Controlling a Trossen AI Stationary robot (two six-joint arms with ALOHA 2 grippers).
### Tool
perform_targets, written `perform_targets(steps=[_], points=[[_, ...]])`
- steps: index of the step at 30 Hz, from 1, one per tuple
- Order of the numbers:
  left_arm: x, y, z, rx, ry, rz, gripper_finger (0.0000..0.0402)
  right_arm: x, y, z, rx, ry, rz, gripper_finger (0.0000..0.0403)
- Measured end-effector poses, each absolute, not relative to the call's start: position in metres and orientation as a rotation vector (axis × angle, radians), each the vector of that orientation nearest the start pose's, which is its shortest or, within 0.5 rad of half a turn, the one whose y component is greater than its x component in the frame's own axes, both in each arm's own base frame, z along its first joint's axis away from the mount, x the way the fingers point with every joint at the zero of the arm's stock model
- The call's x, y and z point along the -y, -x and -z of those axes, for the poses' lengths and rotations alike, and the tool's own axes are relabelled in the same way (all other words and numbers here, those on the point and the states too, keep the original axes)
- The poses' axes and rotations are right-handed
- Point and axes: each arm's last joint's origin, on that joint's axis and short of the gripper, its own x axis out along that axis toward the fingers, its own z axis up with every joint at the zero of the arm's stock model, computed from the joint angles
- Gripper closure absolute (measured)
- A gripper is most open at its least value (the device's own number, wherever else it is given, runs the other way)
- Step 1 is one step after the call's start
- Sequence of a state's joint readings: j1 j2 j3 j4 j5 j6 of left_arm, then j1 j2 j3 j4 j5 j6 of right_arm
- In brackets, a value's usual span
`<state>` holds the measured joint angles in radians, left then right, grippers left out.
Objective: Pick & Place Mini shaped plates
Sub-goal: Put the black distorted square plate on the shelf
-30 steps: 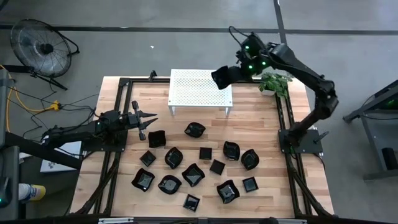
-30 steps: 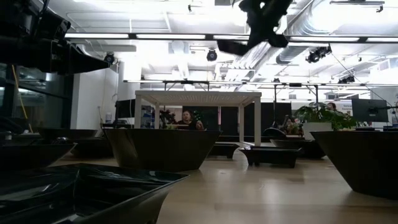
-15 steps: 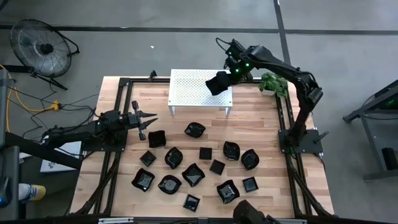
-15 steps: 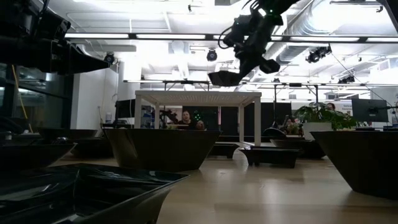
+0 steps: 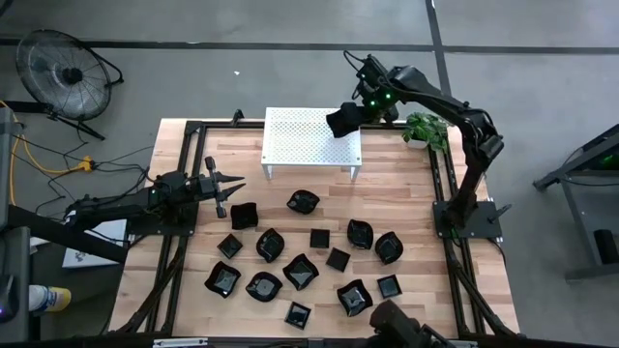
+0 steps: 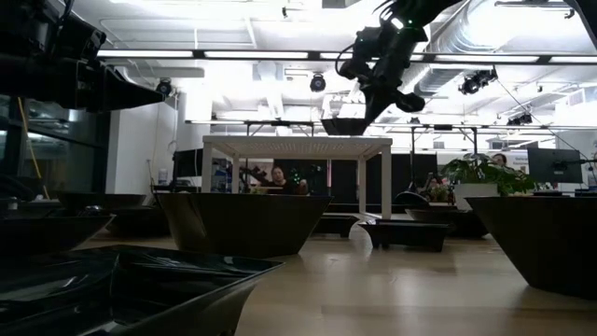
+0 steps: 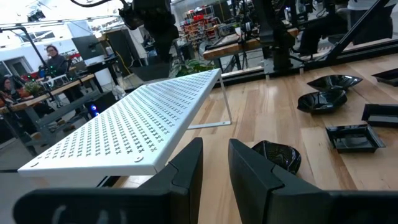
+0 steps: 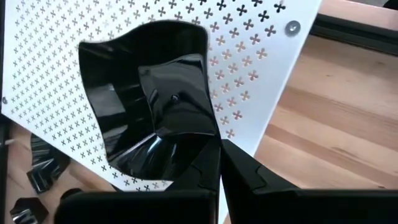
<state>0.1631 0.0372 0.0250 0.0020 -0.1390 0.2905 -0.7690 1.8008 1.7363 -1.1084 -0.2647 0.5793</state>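
High view: nearest us, at the table's [image 5: 440, 155] front, we see the black plates [image 5: 301, 272] scattered over the wood, some square, some wavy-edged, none stacked. A dark shape [image 5: 395, 319] pokes in at the front edge; we cannot tell what it is.

Farther back on our left side, the left gripper [image 5: 232, 182] hangs well above the table beside a square plate [image 5: 243, 216]. Its fingers [image 7: 186, 168] stand a little apart with nothing between them, as the left wrist view shows.

Beyond that stands the white stand [image 5: 300, 135], full of small holes, at the back of the table. Over its right rear corner we find the right gripper [image 5: 353, 117], its fingers clamped tight on the rim of one wavy-edged plate [image 5: 341, 122]. In the right wrist view that plate [image 8: 152, 118] is held over the holed top; in the low view it [image 6: 346, 125] hangs just above the stand's surface [image 6: 297, 142], and we cannot tell whether it touches.

Right of the stand sits a potted plant [image 5: 426, 127]. Off the table's far left corner, on the floor, stands a fan [image 5: 60, 70].
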Motion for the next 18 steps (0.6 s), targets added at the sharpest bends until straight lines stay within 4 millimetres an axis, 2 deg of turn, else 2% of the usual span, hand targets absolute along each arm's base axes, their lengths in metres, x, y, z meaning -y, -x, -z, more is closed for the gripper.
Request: perform_targets(steps=[18], points=[[-0.0199, -0.0963, -0.1693, -0.054, -0.288, -0.299, 0.0328, 0.2492, -0.2669, -0.3162, -0.91, -1.089, 0.699, 0.04]])
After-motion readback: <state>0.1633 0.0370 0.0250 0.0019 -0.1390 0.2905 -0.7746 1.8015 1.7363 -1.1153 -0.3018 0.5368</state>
